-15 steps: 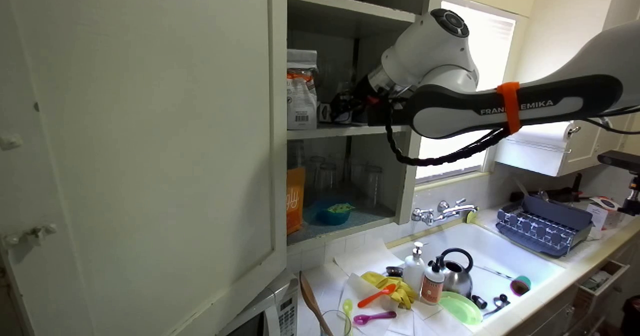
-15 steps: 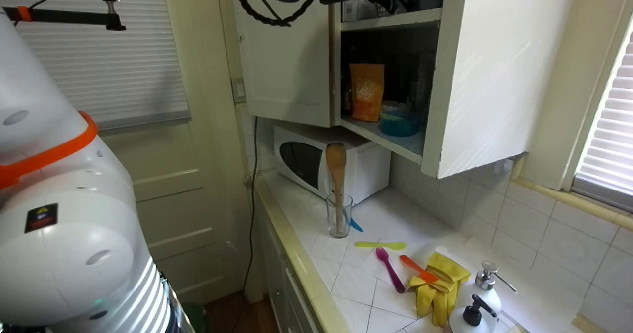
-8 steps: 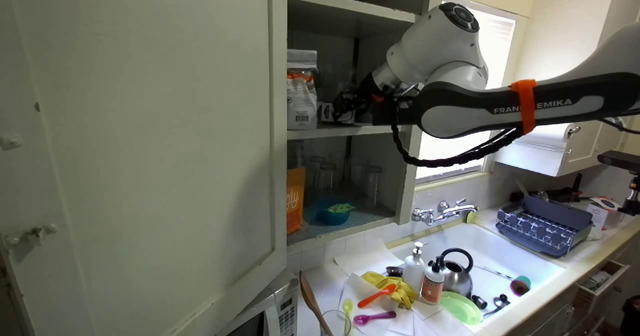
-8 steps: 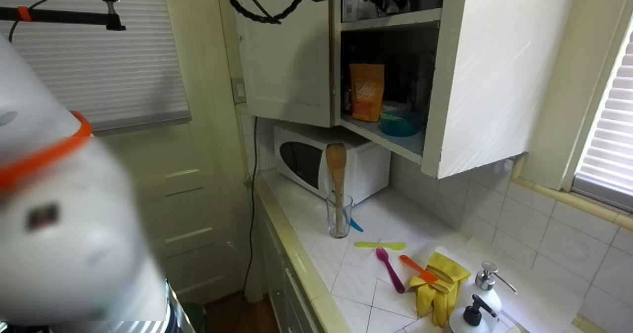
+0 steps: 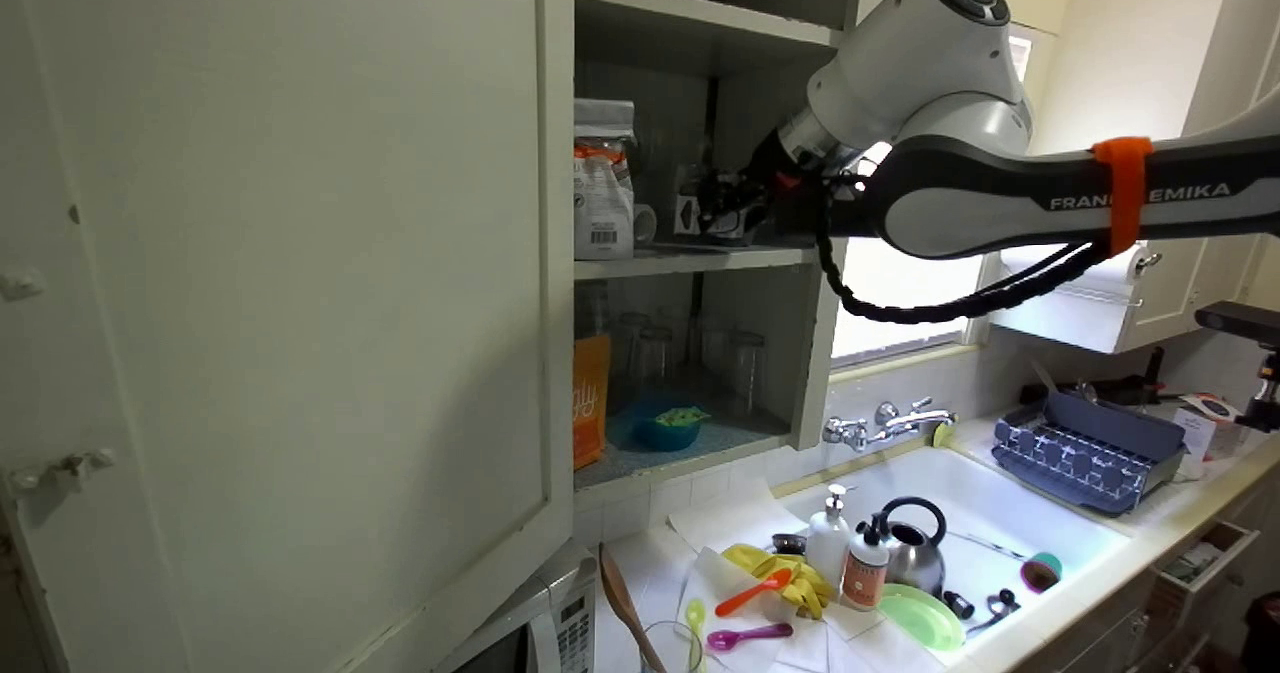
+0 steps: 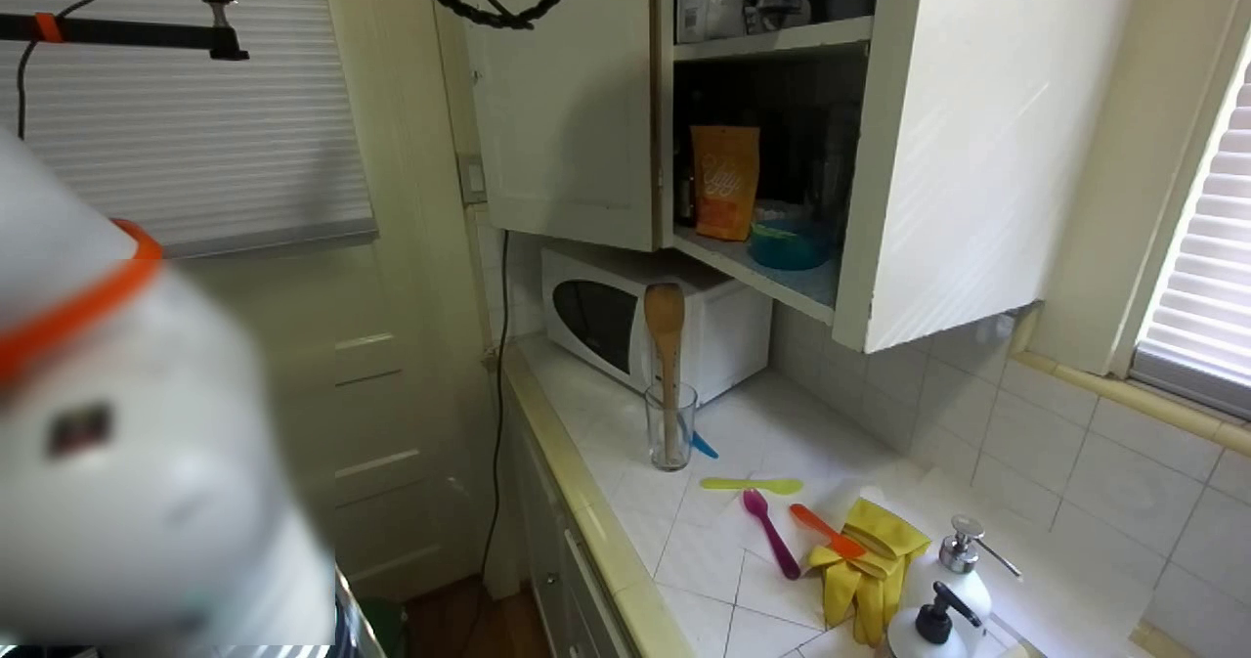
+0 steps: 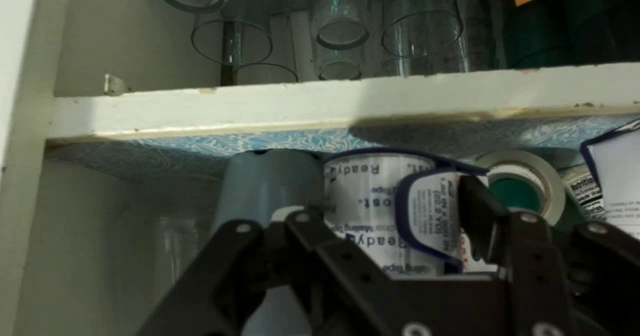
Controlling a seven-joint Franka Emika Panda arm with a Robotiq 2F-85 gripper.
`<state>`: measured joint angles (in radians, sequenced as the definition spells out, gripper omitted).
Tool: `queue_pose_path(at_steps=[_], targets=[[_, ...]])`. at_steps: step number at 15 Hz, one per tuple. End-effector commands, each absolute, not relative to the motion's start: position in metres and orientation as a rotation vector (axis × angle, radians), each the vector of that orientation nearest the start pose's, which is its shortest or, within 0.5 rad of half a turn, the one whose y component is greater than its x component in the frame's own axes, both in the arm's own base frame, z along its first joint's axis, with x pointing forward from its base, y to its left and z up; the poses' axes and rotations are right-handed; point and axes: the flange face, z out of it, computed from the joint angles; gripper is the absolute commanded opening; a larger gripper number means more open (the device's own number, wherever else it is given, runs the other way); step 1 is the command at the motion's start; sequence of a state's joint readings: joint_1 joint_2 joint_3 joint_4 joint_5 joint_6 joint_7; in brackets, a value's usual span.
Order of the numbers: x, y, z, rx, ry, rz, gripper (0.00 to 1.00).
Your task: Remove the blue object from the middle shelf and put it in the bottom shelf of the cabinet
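The blue object, a clear tape roll in a dark blue dispenser (image 7: 370,201), is pinched between the black fingers of my gripper (image 7: 397,216). The wrist picture stands upside down, with the middle shelf (image 7: 300,109) crossing above the tape. In an exterior view my gripper (image 5: 712,209) reaches into the cabinet's middle compartment, low over the middle shelf (image 5: 690,262). The tape (image 5: 686,215) shows beside its fingers; whether it touches the board cannot be told. Below lies the bottom shelf (image 5: 725,440), holding a teal bowl (image 5: 668,433), an orange bag (image 5: 590,408) and several glasses.
A grey-blue cylinder (image 7: 272,183) and a white tape roll (image 7: 522,176) stand beside the held tape. A white bag (image 5: 603,193) is at the shelf's left. The cabinet door (image 5: 300,253) hangs open. Beneath are the microwave (image 6: 674,321), yellow gloves (image 6: 870,560) and sink.
In an exterior view my gripper and the tape have shifted right and slightly up, uncovering the white roll beside the bag. The arm has drawn back the same way.
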<state>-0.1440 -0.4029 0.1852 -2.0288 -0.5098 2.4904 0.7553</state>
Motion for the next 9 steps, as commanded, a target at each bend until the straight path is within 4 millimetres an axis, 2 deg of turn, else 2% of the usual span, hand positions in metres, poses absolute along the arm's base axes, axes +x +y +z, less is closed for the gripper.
queue_pose_path(at_steps=[1, 6, 9], targets=[[0.452, 0.048, 0.705, -2.895, 0.689, -1.462, 0.42], [0.419, 0.057, 0.693, -2.93, 0.746, -1.328, 0.42], [0.402, 0.055, 0.687, -2.925, 0.799, -1.267, 0.42]])
